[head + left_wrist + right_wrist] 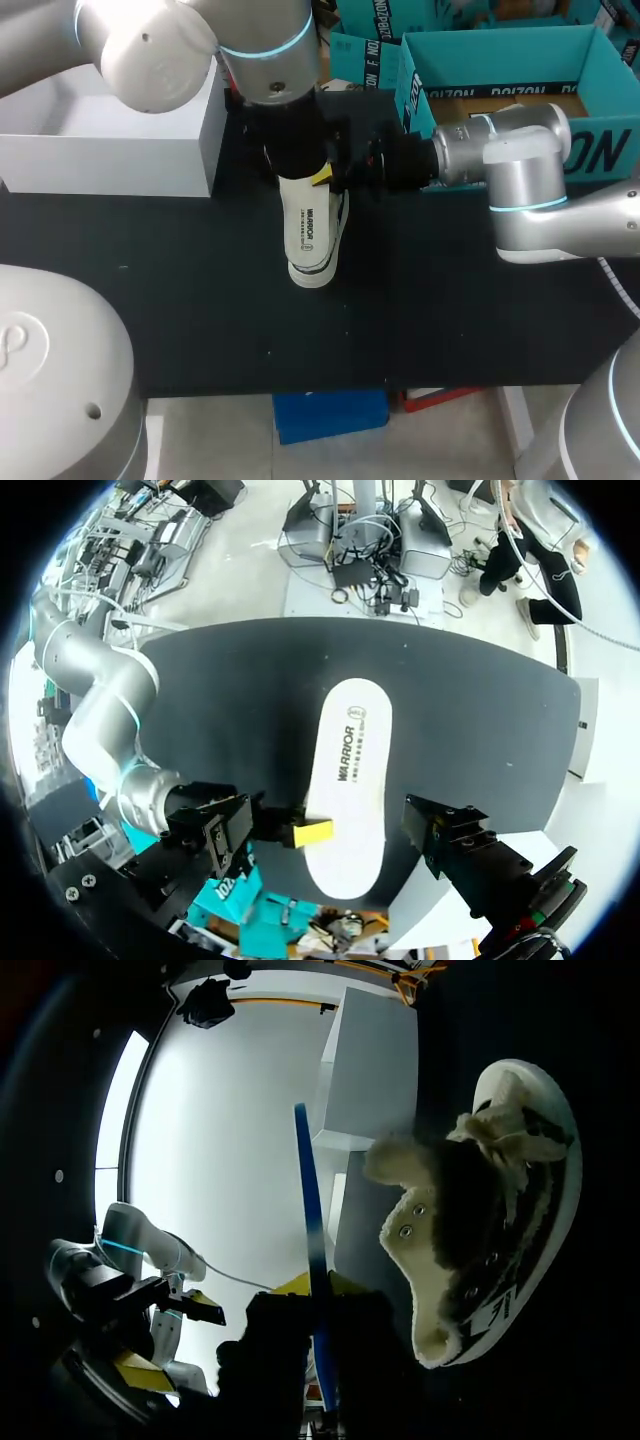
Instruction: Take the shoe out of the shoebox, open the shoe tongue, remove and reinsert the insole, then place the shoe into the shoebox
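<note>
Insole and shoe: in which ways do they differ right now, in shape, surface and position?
The insole is thin, flat and smooth; the shoe is bulky, with a fluffy lining showing at its open mouth. The insole is clamped in the right gripper, held off the table; the shoe lies on the black table, in no gripper. The insole is mainly white, the shoe dark with a white sole, and both are outside the teal shoebox.

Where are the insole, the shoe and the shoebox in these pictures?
insole (pixel 350 770), left wrist view, printed white face.
shoe (pixel 480 1222), right wrist view, fleecy upper.
shoebox (pixel 608 148), head view, teal near wall.
</note>
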You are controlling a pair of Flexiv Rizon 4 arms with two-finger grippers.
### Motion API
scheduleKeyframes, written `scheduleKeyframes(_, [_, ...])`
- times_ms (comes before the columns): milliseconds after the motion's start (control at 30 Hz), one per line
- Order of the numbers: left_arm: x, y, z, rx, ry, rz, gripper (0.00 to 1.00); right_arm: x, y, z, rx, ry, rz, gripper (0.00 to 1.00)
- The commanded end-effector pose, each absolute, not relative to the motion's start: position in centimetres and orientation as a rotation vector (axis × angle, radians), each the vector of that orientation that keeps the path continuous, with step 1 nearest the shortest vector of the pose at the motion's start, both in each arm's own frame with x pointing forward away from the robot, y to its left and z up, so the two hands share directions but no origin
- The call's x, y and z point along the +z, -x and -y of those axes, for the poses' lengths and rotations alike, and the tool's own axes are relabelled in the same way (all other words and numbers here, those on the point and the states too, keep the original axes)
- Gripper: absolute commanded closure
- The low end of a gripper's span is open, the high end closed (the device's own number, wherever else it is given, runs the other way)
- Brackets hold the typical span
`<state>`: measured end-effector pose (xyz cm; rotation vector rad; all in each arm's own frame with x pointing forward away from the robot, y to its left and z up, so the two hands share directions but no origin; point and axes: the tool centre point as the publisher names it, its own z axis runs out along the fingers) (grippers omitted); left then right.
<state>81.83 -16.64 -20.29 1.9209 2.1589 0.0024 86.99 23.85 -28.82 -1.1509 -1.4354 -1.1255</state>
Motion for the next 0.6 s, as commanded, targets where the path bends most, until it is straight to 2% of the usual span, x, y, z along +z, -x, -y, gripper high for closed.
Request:
scheduleKeyframes(33, [-20.4,-81.2,16.8,0.018,-1.925,-2.158,0.0,-28.9,-87.1,-24.0,-1.123,1.151,1.436,1.0])
scheduleKeyframes(600, [-20.7,-84.8,15.9,0.057,-1.94,-2.152,0.0,-28.9,-87.1,-24.0,-1.123,1.151,1.436,1.0])
